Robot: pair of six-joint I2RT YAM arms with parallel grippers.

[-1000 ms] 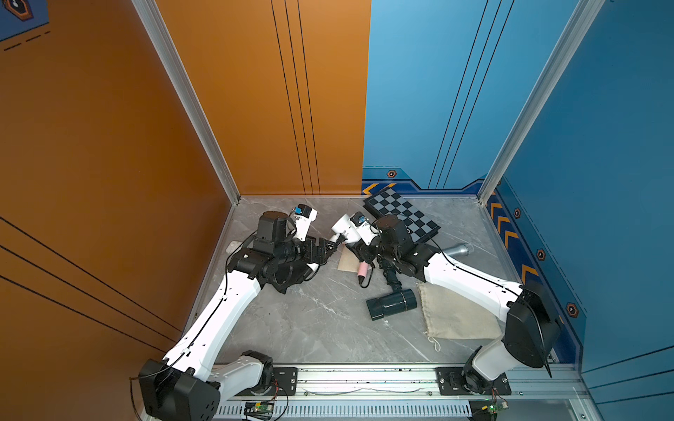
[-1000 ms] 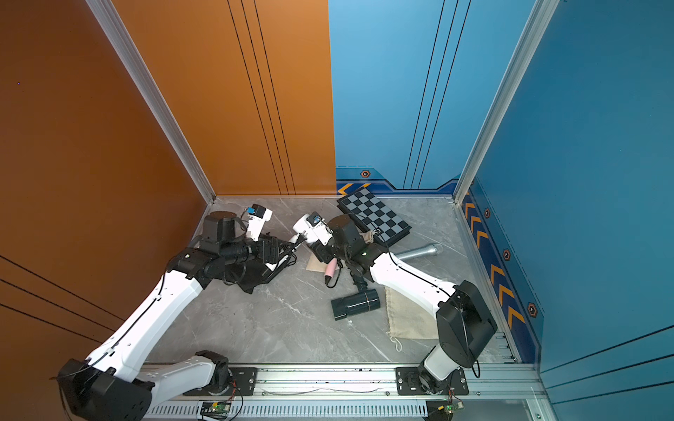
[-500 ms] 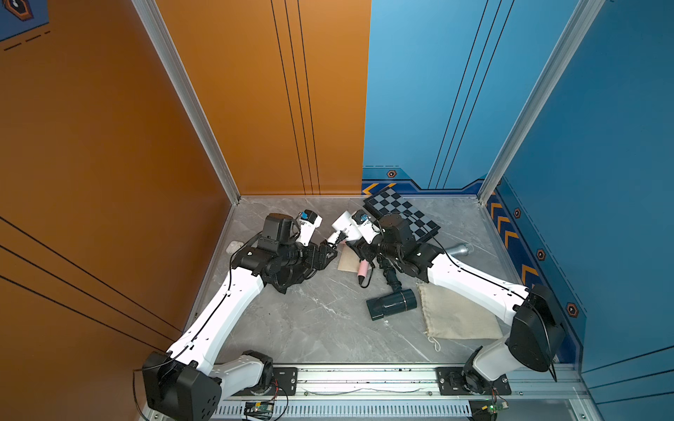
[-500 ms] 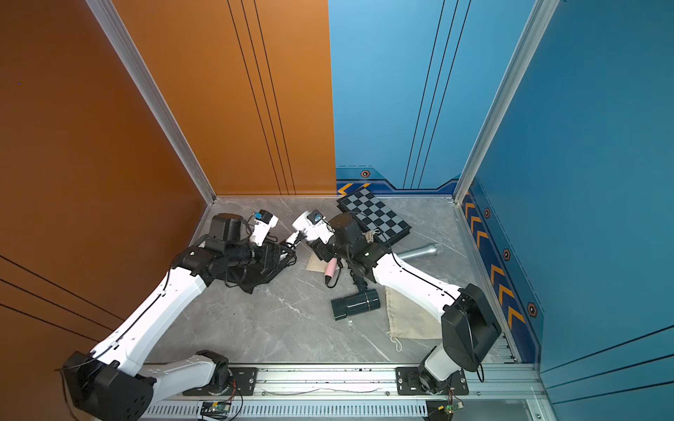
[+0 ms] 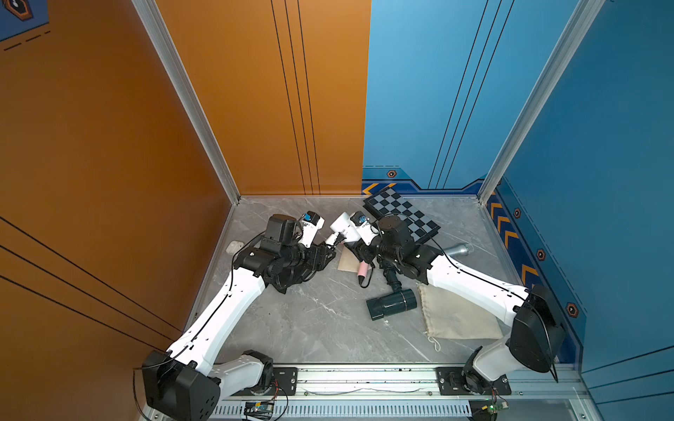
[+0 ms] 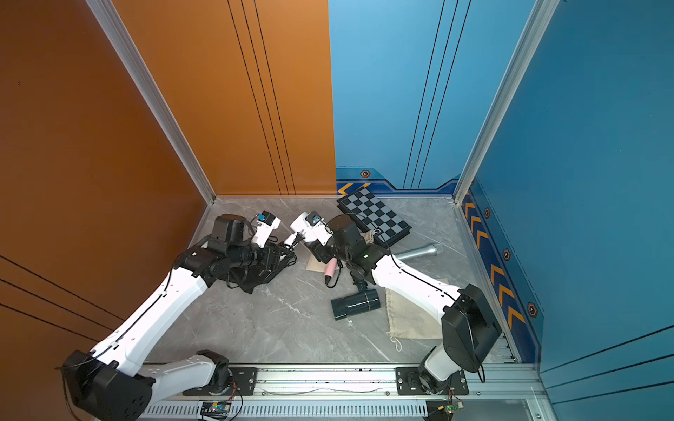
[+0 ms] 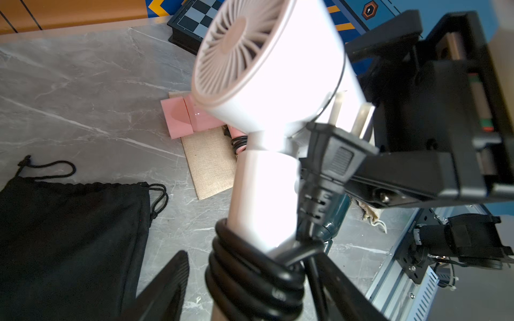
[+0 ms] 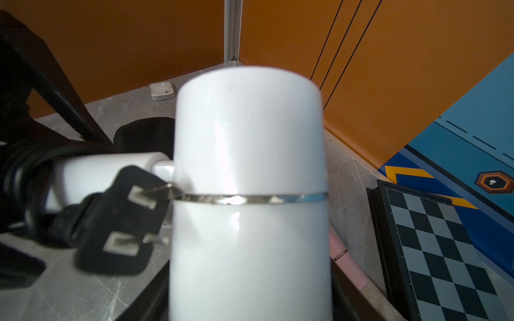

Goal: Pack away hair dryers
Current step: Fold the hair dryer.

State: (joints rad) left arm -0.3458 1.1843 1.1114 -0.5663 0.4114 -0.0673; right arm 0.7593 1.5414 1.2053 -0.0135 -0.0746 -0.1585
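The white hair dryer [image 5: 343, 224] [image 6: 302, 222] is held off the floor, my right gripper [image 5: 355, 240] [image 8: 250, 278] shut on its barrel [image 8: 250, 166]. My left gripper [image 5: 329, 249] [image 7: 250, 258] straddles its unfolded handle where the black cord [image 7: 250, 272] is wound. The jaws are open, and one finger [image 7: 164, 283] stands clear of the cord. The plug [image 7: 333, 155] hangs beside the handle. The pale pink hair dryer [image 5: 363, 269] [image 7: 180, 116] lies on a beige bag [image 5: 348, 260]. The dark teal hair dryer [image 5: 392, 304] [image 6: 355, 304] lies nearer the front.
A black drawstring bag [image 5: 291, 277] [image 7: 69, 236] lies under the left arm. Another beige bag [image 5: 459, 317] lies flat at front right. At the back right are a chessboard [image 5: 405, 215] and a silver microphone [image 5: 457, 250]. A small white case [image 5: 234, 247] sits by the orange wall.
My left gripper has stayed at the white dryer's handle and its jaws have narrowed round the cord bundle. The right gripper still holds the barrel in much the same place.
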